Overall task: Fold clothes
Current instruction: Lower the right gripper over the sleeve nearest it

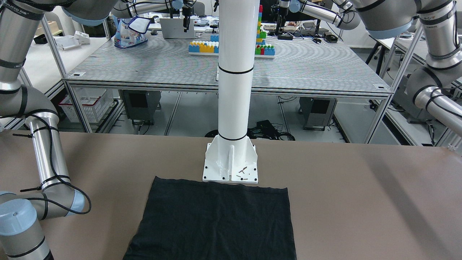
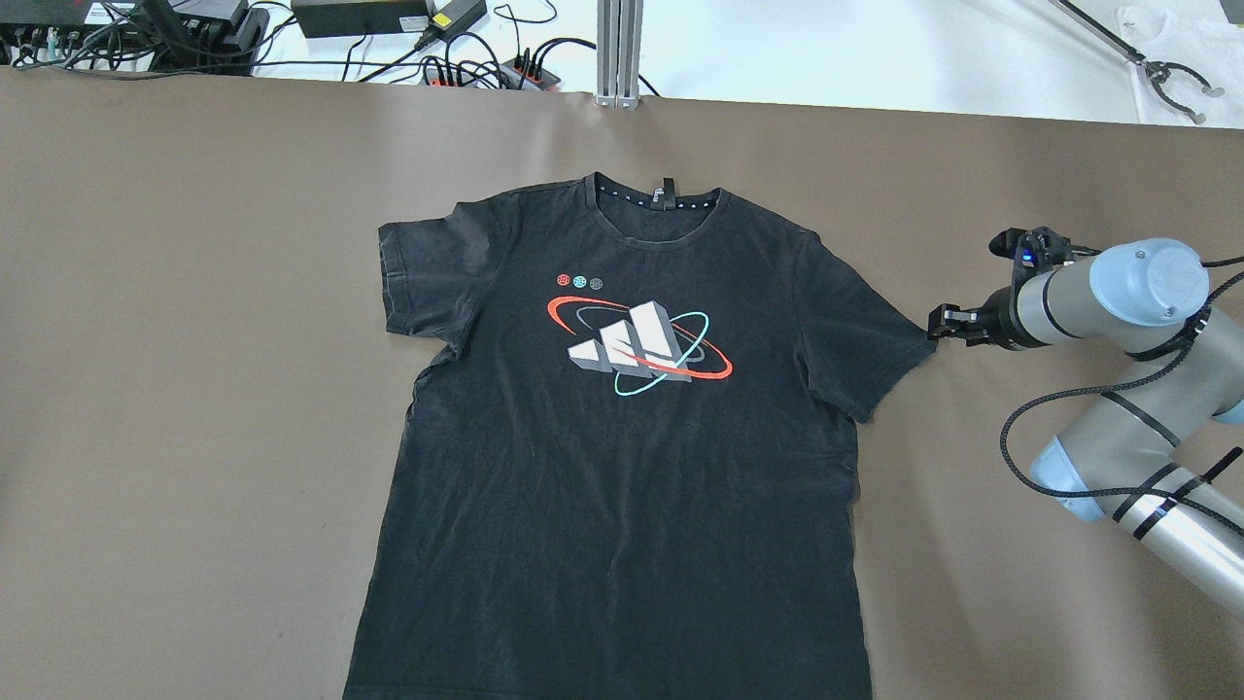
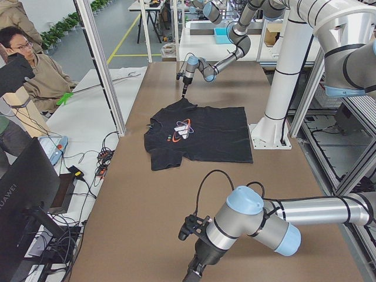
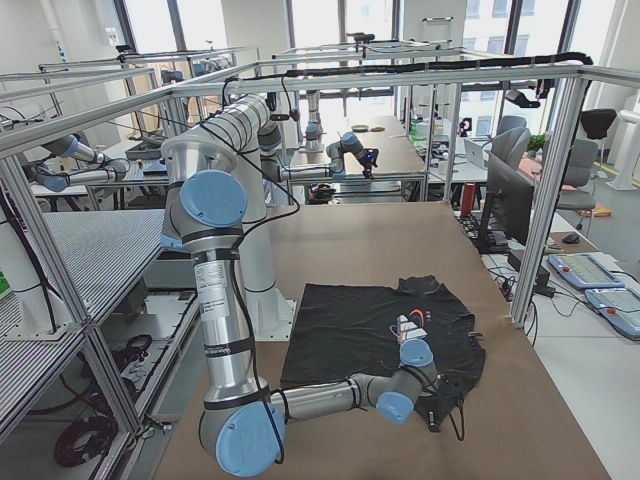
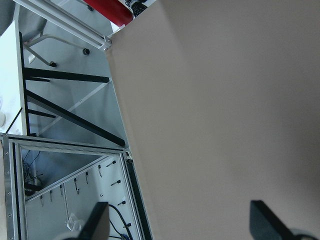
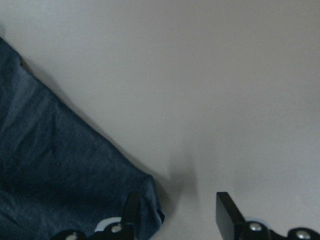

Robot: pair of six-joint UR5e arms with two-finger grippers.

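Plainly, the brown tabletop [image 2: 194, 389] carries a black T-shirt [image 2: 603, 467] spread flat at its middle, print up and collar to the far side. The cloth looks thin, limp and light (it should sag and drag rather than move as one piece), so it is best pinched at a hem or corner. Its right sleeve [image 2: 865, 340] ends at the right claw [image 2: 939, 326], whose jaws stand apart with the sleeve corner just beside one and nothing gripped, while the left claw [image 5: 180, 220] is likewise spread and empty over bare tabletop, well apart from the shirt.
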